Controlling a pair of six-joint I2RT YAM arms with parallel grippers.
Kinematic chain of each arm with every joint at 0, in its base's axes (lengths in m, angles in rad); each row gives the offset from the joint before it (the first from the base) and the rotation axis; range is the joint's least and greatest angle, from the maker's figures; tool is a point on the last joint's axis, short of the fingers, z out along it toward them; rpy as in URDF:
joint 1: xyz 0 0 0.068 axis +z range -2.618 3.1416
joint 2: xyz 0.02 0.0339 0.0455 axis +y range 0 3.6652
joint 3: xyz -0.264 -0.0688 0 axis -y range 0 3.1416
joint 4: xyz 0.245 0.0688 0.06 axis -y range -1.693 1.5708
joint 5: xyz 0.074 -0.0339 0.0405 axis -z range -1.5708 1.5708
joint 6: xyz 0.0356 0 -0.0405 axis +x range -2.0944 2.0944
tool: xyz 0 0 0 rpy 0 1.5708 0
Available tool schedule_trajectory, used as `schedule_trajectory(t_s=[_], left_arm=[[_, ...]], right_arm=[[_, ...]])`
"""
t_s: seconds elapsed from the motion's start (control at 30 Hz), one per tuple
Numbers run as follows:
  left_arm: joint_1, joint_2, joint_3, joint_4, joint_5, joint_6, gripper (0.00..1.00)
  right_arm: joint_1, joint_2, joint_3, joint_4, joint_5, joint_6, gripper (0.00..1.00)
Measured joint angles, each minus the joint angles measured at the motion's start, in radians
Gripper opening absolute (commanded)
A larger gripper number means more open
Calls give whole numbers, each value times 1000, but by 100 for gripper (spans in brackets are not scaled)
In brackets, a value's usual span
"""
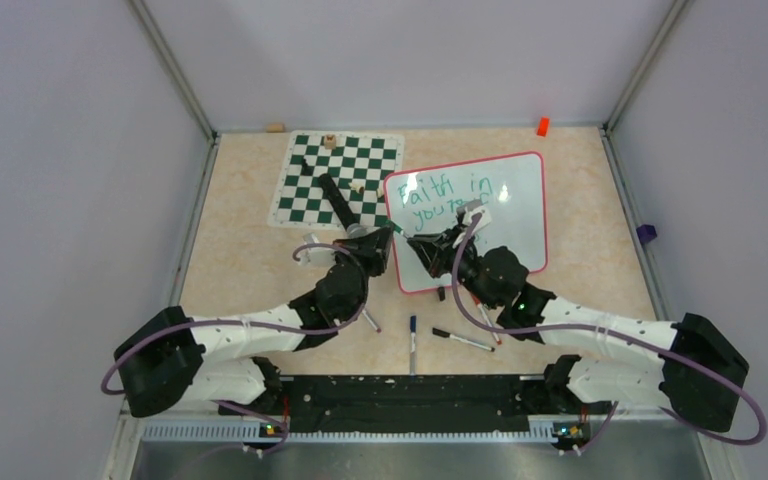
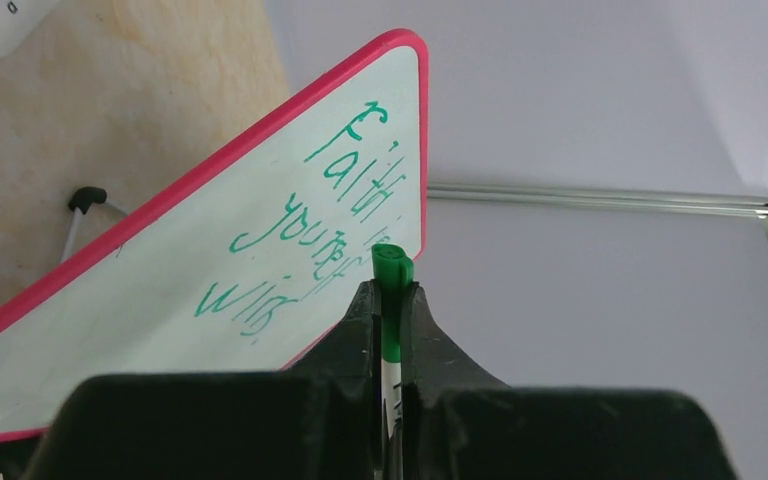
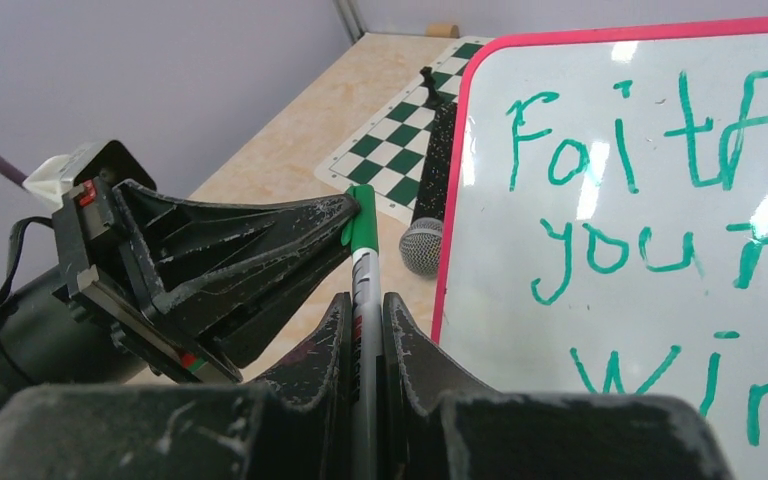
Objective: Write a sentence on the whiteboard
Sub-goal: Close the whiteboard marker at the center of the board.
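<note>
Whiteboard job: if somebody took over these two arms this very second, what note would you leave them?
Left gripper: shut on the green marker, near its green end.
Right gripper: shut on the same marker's white barrel. The marker is held just off the board's edge.
Whiteboard: on the table beside the chess mat.
Done: the sentence is on the board in three teal lines, "Faith in yourself wins."
Left: probably only freeing the marker from one gripper and setting it down, perhaps by the spare markers near the arm bases.
</note>
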State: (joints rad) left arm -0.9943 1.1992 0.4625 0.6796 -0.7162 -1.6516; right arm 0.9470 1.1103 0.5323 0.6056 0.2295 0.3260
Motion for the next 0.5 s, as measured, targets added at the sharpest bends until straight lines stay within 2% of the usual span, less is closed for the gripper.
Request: schedule_trajectory(t_s=[0.2,0.4,0.5], left_arm=[[-83,54,41,-2,-175,55,0],[-213,71,60,-10,-85,66,0],[-218,70,60,-20,-66,72,0]], right_arm=[[0,0,8,-18,13,-10,0],[-15,5,13,-60,86,-18,0],[-15,-2,13,-84,98,-17,0]])
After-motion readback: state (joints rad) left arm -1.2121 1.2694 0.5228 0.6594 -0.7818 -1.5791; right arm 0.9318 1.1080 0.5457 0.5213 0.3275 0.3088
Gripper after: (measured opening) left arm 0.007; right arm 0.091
